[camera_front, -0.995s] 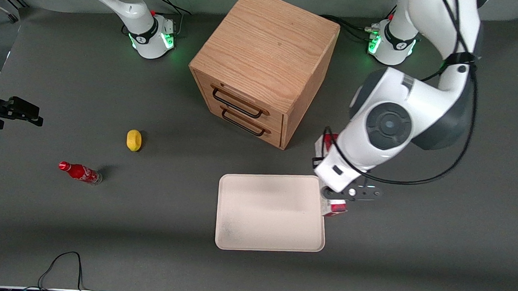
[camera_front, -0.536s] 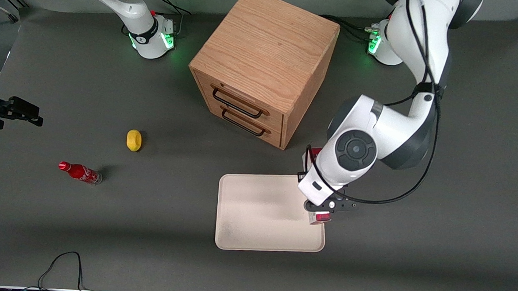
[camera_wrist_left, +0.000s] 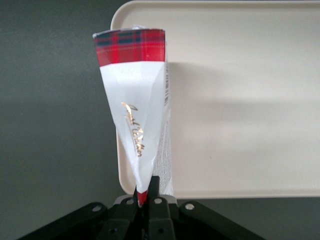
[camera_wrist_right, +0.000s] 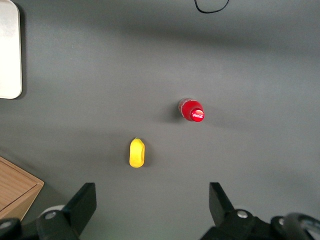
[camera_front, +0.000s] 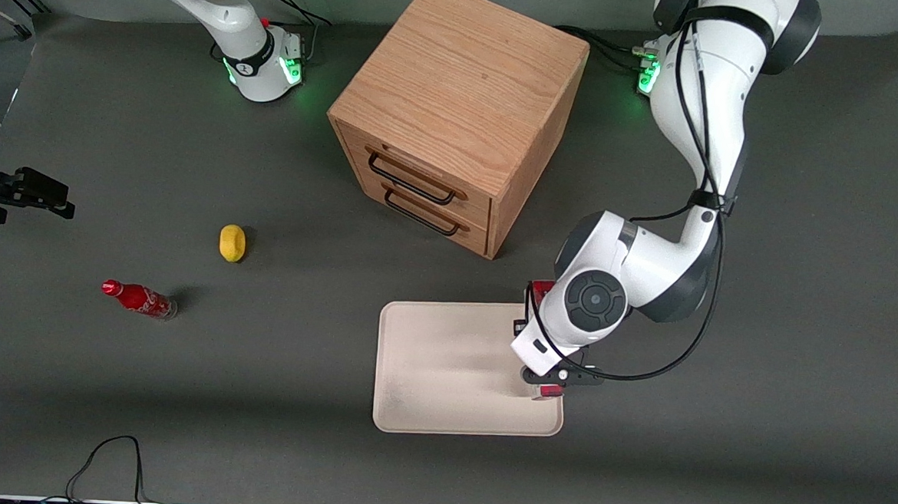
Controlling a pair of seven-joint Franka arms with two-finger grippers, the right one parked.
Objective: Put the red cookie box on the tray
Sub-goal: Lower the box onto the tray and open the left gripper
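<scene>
My left gripper (camera_front: 552,380) is shut on the red cookie box (camera_wrist_left: 136,115), pinching its thin edge (camera_wrist_left: 143,192). The box hangs edge-on below the gripper, white with a red tartan end, over the tray's edge toward the working arm's end of the table. In the front view only small red parts of the box (camera_front: 549,391) show under the wrist, just above the cream-white tray (camera_front: 443,367). The tray (camera_wrist_left: 240,100) lies flat on the grey table, nearer the front camera than the wooden cabinet. Whether the box touches the tray I cannot tell.
A wooden two-drawer cabinet (camera_front: 456,114) stands just farther from the front camera than the tray. A yellow object (camera_front: 232,242) and a small red soda bottle (camera_front: 139,299) lie toward the parked arm's end of the table. A black cable (camera_front: 107,464) loops at the near edge.
My left gripper has carried the cookie box from beside the tray to over the tray's edge, moving toward the parked arm's end and nearer the front camera, and it sits lower.
</scene>
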